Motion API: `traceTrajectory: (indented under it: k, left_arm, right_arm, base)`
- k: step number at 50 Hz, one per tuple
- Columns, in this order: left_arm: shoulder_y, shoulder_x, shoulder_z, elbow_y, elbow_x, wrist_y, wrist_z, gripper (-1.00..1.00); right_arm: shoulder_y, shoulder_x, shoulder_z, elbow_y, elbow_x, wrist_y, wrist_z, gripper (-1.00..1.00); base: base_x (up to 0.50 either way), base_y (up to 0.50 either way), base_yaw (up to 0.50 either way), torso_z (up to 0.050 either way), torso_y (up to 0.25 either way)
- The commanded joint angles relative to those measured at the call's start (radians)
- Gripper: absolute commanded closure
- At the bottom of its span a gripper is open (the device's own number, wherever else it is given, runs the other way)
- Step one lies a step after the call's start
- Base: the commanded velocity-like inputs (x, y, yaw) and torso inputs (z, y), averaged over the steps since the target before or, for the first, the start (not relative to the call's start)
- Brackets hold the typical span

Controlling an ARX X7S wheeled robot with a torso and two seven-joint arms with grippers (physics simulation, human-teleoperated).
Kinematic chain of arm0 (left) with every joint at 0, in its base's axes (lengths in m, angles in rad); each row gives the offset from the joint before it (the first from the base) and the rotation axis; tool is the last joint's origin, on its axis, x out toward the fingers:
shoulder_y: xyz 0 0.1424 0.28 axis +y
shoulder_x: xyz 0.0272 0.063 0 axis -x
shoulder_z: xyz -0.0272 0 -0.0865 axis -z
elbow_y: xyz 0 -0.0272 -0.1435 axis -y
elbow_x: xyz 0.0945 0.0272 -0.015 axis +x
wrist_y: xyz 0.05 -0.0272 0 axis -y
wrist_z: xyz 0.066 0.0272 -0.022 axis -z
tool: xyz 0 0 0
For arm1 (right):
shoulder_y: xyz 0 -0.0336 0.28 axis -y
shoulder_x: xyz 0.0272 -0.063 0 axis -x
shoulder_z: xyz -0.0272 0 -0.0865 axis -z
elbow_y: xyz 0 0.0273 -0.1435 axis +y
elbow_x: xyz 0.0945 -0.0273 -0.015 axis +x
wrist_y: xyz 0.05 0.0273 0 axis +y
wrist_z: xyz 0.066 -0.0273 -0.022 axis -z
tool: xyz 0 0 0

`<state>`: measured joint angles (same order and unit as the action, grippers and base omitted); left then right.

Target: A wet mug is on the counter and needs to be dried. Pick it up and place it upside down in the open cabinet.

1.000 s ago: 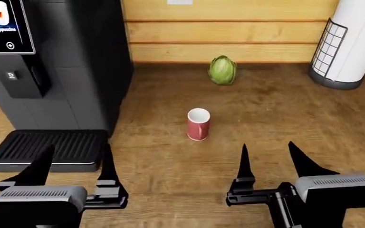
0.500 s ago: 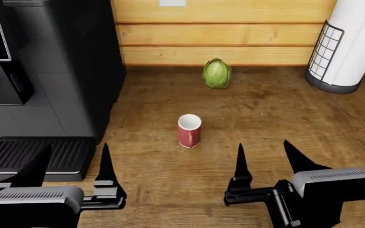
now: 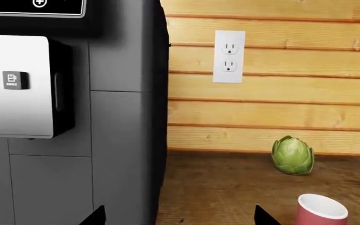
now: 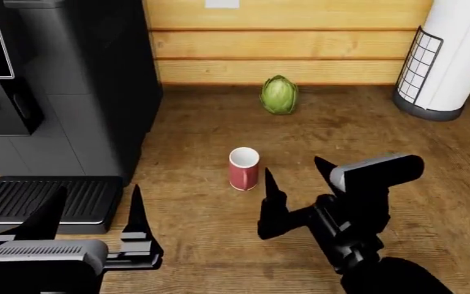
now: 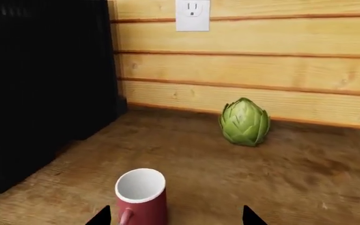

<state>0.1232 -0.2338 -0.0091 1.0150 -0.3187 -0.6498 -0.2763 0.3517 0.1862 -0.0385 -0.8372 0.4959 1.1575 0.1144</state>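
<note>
The red mug (image 4: 244, 168) stands upright on the brown wood counter (image 4: 341, 128), white inside facing up; it also shows in the right wrist view (image 5: 141, 197), handle toward the camera, and in the left wrist view (image 3: 320, 212). My right gripper (image 4: 298, 173) is open, just right of and slightly nearer than the mug, fingertips apart with nothing between them. My left gripper (image 4: 96, 205) is open near the counter's front left, by the drip tray. The cabinet is out of view.
A black coffee machine (image 4: 63, 86) with a drip tray (image 4: 43, 199) fills the left. A green artichoke-like vegetable (image 4: 278, 95) sits by the wooden back wall. A white cylinder with a wire grid (image 4: 443, 55) stands at back right.
My right arm has risen and moved forward-left toward the mug. Before that the head view shifted slightly. The left gripper and the mug stayed in place.
</note>
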Motion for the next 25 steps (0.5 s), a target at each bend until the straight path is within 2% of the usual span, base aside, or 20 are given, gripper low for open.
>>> traceTrajectory:
  k: [1,13,25]
  left_arm:
    - [0.002,-0.013,0.005,-0.006,-0.013,0.014,-0.016,-1.0]
    - [0.011,-0.026,0.0,-0.006,-0.029,0.029,-0.029,-1.0]
    - [0.014,-0.038,-0.006,-0.006,-0.052,0.035,-0.043,-1.0]
  right_arm:
    - [0.112,-0.039,0.039,0.026,0.118,0.139,-0.035,-1.0]
    - [0.149,-0.073,-0.016,0.079,0.14,0.166,-0.02,-1.0]
    - [0.181,-0.081,-0.112,0.232,0.072,0.066,-0.005,-1.0]
  base:
    - [0.0,0.0,0.0,0.0,0.0]
    - [0.0,0.0,0.0,0.0,0.0]
    - [0.0,0.0,0.0,0.0,0.0]
